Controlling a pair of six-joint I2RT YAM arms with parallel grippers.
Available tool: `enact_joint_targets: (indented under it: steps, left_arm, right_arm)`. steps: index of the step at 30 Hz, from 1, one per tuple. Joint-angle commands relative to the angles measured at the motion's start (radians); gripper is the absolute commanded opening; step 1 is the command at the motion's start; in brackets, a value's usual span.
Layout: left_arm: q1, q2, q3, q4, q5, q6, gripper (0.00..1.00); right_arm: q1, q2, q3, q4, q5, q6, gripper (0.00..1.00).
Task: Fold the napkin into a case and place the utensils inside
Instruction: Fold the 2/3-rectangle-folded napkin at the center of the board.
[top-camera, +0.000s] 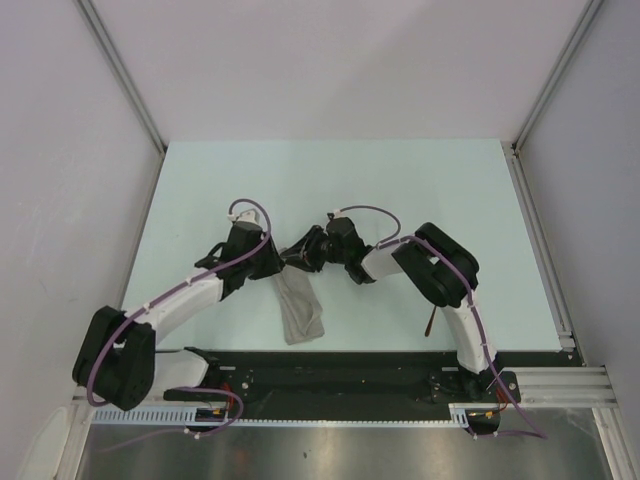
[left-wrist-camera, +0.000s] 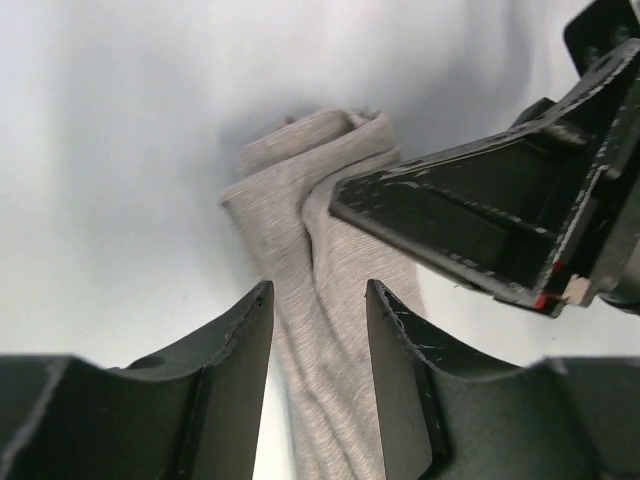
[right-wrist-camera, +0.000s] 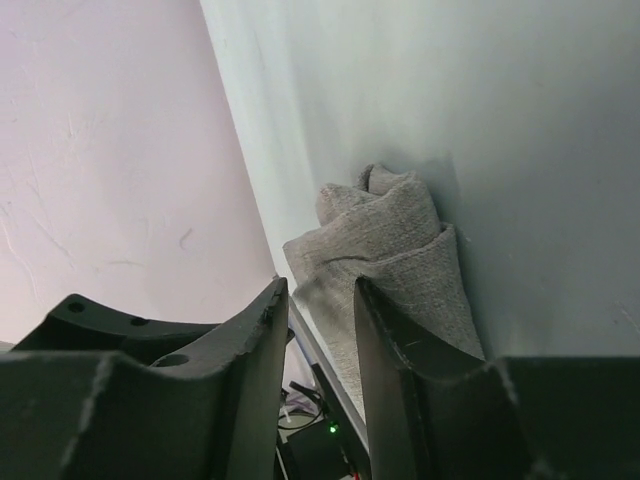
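Overhead, the napkin (top-camera: 300, 312) lies folded into a narrow strip at the table's (top-camera: 330, 180) near edge. A copper sliver, likely the fork (top-camera: 430, 322), waits outside it. Left wrist: the left gripper (left-wrist-camera: 318, 300) straddles the cloth, jaws parted and gripping nothing. Right wrist: the right gripper (right-wrist-camera: 320, 295) is likewise parted. Loading remains.

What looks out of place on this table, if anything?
The napkin lies slanted as a narrow strip, its far end bunched and lumpy rather than flat. A copper-coloured utensil sits well apart from it, half hidden beside the right arm, not in the cloth. No black piece is visible.
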Motion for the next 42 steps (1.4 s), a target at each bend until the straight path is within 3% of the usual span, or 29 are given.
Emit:
enact_joint_targets:
  steps: [1,3,6,12,19,28,35,42]
  left_arm:
    - [0.003,-0.099,-0.040,-0.021,-0.124,-0.072,0.48]
    - [0.003,-0.112,-0.045,-0.045,-0.167,-0.092,0.59]
    - [0.004,-0.083,-0.031,-0.065,-0.176,-0.103,0.66]
    - [0.023,0.006,0.014,-0.045,-0.130,-0.103,0.66]
    - [0.046,0.101,0.047,0.021,-0.049,-0.076,0.63]
    - [0.047,0.149,0.075,0.084,0.003,-0.077,0.55]
    - [0.049,0.214,0.121,0.068,0.016,-0.068,0.31]
    - [0.052,0.235,0.136,0.073,0.016,-0.057,0.17]
  right_arm:
    - [0.002,0.011,-0.006,0.094,-0.026,-0.003,0.37]
    - [-0.001,0.020,-0.011,0.114,-0.046,0.008,0.34]
    - [-0.007,0.040,-0.028,0.176,-0.064,0.028,0.24]
    - [-0.011,0.057,-0.029,0.199,-0.084,0.031,0.17]
    - [-0.025,0.060,-0.040,0.208,-0.107,0.019,0.16]
    - [-0.041,0.062,-0.049,0.213,-0.130,0.009,0.15]
    - [-0.038,0.062,-0.045,0.225,-0.141,0.017,0.15]
    - [-0.041,0.066,-0.041,0.229,-0.156,0.019,0.15]
